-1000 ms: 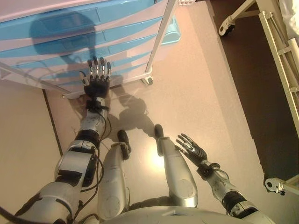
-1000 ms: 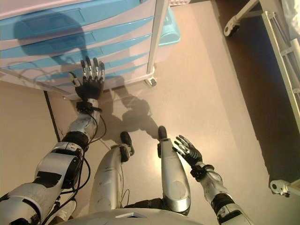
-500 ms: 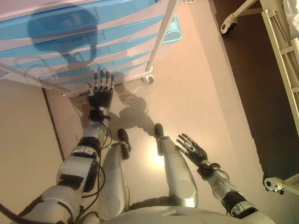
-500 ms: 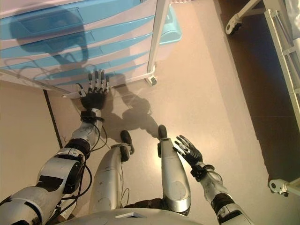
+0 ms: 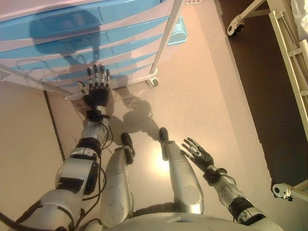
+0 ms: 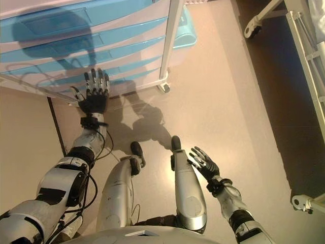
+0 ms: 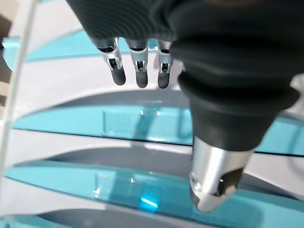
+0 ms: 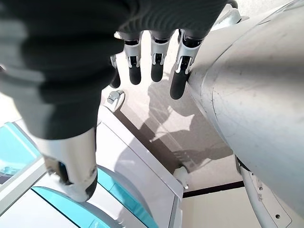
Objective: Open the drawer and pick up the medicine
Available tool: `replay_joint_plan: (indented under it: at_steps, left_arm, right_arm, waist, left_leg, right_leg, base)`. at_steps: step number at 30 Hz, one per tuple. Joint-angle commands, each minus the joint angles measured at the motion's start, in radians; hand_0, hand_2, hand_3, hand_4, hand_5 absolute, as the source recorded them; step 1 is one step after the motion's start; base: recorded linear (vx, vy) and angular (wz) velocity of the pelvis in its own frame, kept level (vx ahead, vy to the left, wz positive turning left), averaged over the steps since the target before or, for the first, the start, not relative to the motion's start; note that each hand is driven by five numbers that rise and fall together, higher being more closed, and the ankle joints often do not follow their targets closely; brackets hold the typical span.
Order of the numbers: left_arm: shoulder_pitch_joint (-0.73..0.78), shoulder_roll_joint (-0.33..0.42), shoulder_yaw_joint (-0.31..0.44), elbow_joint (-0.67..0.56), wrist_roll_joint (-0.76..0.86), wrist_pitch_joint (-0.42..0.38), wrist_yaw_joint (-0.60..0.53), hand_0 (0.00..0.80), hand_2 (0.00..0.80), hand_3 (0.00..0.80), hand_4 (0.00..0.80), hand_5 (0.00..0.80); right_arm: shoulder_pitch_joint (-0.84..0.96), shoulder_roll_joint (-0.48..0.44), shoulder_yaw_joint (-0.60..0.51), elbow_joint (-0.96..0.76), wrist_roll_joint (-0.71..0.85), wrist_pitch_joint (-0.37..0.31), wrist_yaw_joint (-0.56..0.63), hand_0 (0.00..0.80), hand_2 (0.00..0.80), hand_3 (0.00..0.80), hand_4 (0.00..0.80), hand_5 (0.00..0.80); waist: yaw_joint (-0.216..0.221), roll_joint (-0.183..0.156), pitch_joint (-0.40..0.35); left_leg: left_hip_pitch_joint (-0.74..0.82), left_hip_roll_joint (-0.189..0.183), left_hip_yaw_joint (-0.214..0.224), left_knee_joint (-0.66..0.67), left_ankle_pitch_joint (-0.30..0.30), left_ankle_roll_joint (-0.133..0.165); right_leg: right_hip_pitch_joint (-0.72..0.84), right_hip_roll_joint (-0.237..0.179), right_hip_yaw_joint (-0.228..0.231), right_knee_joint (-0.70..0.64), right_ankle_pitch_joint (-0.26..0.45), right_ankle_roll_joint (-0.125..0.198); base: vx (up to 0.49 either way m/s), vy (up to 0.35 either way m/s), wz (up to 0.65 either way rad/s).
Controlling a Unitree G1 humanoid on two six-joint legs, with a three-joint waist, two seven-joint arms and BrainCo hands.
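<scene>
A white cart with several shut light-blue drawers (image 5: 82,43) stands at the far left on the floor. My left hand (image 5: 96,91) is open, fingers straight, reaching up against the fronts of the lowest drawers (image 7: 142,123). It holds nothing. My right hand (image 5: 198,153) hangs open and empty low at the right, beside my body. No medicine shows in any view.
The cart stands on small castors (image 5: 152,83). A light-blue bin (image 5: 176,32) sits behind the cart's post. A white bed frame with wheels (image 5: 288,57) stands at the right over dark floor.
My left hand dropped away from the drawer fronts half a second ago and has now risen back up and slightly left against the lowest drawers. The right hand has not moved.
</scene>
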Motion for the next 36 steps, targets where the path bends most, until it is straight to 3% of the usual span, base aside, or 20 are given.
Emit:
replay_joint_plan:
  at_steps: [1,20,34,35,36]
  left_arm:
    - [-0.031,0.028,0.036,-0.072,-0.03,-0.016,-0.044,0.0,0.0,0.0,0.0,0.0]
    - [-0.132,0.082,0.011,-0.078,-0.037,-0.055,-0.002,0.0,0.0,0.0,0.0,0.0]
    - [-0.17,0.089,-0.01,-0.162,-0.037,-0.112,-0.165,0.0,0.0,0.0,0.0,0.0]
    - [-0.176,0.091,-0.015,-0.17,-0.037,-0.113,-0.173,0.317,0.317,0.317,0.317,0.317]
    - [-0.18,0.089,-0.018,-0.174,-0.037,-0.119,-0.181,0.8,0.8,0.8,0.8,0.8]
  right_arm:
    - [0.088,-0.006,0.089,-0.021,-0.019,0.033,0.015,0.0,0.0,0.0,0.0,0.0]
    - [0.086,-0.029,0.09,0.011,-0.005,0.013,0.041,0.0,0.0,0.0,0.0,0.0]
    - [0.09,-0.043,0.088,0.017,-0.005,-0.002,0.049,0.0,0.0,0.0,0.0,0.0]
    - [0.089,-0.046,0.086,0.021,-0.003,-0.004,0.054,0.0,0.0,0.0,0.0,0.0]
    - [0.088,-0.046,0.085,0.021,-0.004,-0.003,0.052,0.0,0.0,0.0,0.0,0.0]
  waist:
    - [-0.002,0.027,-0.007]
    - [-0.018,0.037,-0.007]
    - [-0.019,0.044,-0.007]
    - [-0.02,0.04,-0.007]
    - [-0.02,0.04,-0.007]
  left_leg:
    - [0.055,-0.062,-0.039,-0.095,-0.072,0.014]
    - [0.051,-0.061,-0.027,-0.085,-0.079,0.012]
    - [0.055,-0.067,-0.027,-0.094,-0.074,0.008]
    - [0.041,-0.066,-0.015,-0.099,-0.044,0.011]
    - [0.042,-0.067,-0.015,-0.1,-0.043,0.01]
  right_leg:
    - [-0.041,0.041,-0.011,-0.012,0.036,-0.03]
    - [-0.052,0.037,-0.006,-0.007,0.036,-0.033]
    - [-0.05,0.034,-0.009,-0.016,0.037,-0.042]
    - [-0.06,0.03,-0.013,-0.028,0.064,-0.048]
    - [-0.058,0.029,-0.014,-0.03,0.064,-0.049]
  base:
    - [0.0,0.0,0.0]
    - [0.0,0.0,0.0]
    - [-0.007,-0.001,0.0]
    - [-0.097,-0.017,0.01]
    - [-0.097,-0.018,0.02]
